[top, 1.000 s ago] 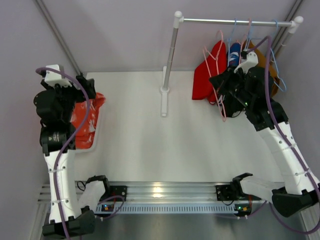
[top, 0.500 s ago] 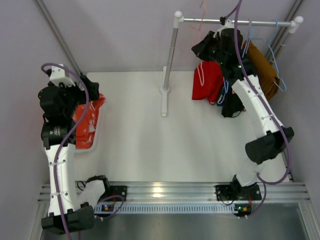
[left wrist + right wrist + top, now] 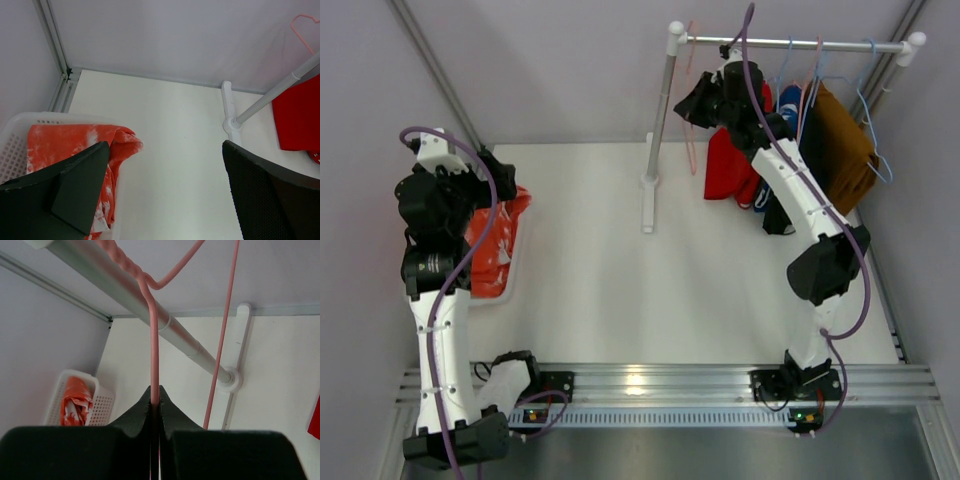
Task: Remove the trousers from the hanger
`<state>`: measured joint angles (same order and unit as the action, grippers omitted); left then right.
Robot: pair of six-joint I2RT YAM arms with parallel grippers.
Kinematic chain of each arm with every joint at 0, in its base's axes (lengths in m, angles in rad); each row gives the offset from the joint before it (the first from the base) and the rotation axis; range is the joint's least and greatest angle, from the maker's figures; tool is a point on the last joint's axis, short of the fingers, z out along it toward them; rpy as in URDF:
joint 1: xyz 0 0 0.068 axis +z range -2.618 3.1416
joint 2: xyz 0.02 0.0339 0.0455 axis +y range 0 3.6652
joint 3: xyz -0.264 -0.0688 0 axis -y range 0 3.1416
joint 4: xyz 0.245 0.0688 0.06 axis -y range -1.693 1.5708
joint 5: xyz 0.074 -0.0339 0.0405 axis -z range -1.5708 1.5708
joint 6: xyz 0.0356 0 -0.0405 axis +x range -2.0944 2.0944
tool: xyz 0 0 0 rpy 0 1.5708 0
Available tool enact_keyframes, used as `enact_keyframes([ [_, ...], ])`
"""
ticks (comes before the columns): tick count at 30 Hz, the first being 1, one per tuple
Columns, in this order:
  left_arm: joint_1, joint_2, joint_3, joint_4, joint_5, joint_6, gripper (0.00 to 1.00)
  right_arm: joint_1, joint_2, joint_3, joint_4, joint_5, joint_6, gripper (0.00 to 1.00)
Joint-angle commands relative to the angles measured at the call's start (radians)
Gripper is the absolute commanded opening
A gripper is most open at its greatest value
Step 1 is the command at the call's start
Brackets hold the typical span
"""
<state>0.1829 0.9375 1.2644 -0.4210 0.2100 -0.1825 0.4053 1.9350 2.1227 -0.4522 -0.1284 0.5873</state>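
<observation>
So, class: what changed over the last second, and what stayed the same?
The right arm moved away from the hung clothes and swung left along the rail, its fingers shut on a pink hanger now near the rail's left end. The left arm barely moved; the orange trousers in the basket and hung clothes stayed put.

Soft, even light is falling from overhead, making the white worktop (image 3: 620,270) look bright and nearly washed out. A small glare spot is shining on the metal rail (image 3: 636,378) at the near edge. Only faint, blurry shadows are lying beside the rack foot (image 3: 648,205). In the wrist views the left fingers (image 3: 75,195) and right fingers (image 3: 100,450) are showing as dark, underexposed, slightly soft shapes, while the pink hanger (image 3: 154,355) is reading fairly sharp. Straight wall frames are leaning outward at the top view's edges.
</observation>
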Motion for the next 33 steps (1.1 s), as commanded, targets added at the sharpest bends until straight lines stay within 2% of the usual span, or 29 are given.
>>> enact_keyframes([
  [1, 0.003, -0.022, 0.006, 0.011, -0.012, 0.006, 0.99, 0.030, -0.031, 0.025, 0.076, -0.014, -0.018, 0.00],
  [11, 0.004, -0.009, 0.006, 0.018, -0.006, -0.011, 0.99, 0.032, -0.033, -0.009, 0.053, -0.025, -0.040, 0.02],
  [12, 0.004, -0.009, 0.006, 0.019, -0.006, -0.009, 0.99, 0.032, -0.033, -0.012, 0.050, -0.031, -0.040, 0.11],
  [15, 0.004, -0.006, 0.010, 0.021, -0.008, -0.003, 0.99, 0.032, -0.037, -0.033, 0.046, -0.046, -0.037, 0.26],
  [18, 0.004, 0.000, 0.023, 0.022, -0.008, 0.000, 0.99, 0.032, -0.062, -0.058, 0.043, -0.048, -0.044, 0.37],
  [20, 0.004, 0.007, 0.027, 0.022, -0.004, 0.002, 0.99, 0.032, -0.091, -0.082, 0.043, -0.045, -0.050, 0.39],
  [24, 0.003, 0.023, 0.049, 0.030, -0.001, 0.005, 0.99, 0.030, -0.181, -0.145, 0.041, -0.040, -0.082, 0.53],
  [26, 0.004, 0.027, 0.050, 0.037, 0.005, 0.005, 0.99, 0.030, -0.220, -0.187, 0.040, -0.039, -0.095, 0.57],
  [28, 0.004, 0.030, 0.056, 0.048, 0.008, 0.005, 0.99, 0.029, -0.283, -0.225, 0.037, -0.034, -0.118, 0.68],
  [29, 0.003, 0.032, 0.059, 0.050, 0.011, 0.003, 0.99, 0.029, -0.301, -0.237, 0.032, -0.030, -0.135, 0.78],
  [33, 0.004, 0.038, 0.058, 0.060, 0.023, 0.002, 0.99, 0.015, -0.421, -0.282, -0.003, -0.007, -0.171, 0.98],
])
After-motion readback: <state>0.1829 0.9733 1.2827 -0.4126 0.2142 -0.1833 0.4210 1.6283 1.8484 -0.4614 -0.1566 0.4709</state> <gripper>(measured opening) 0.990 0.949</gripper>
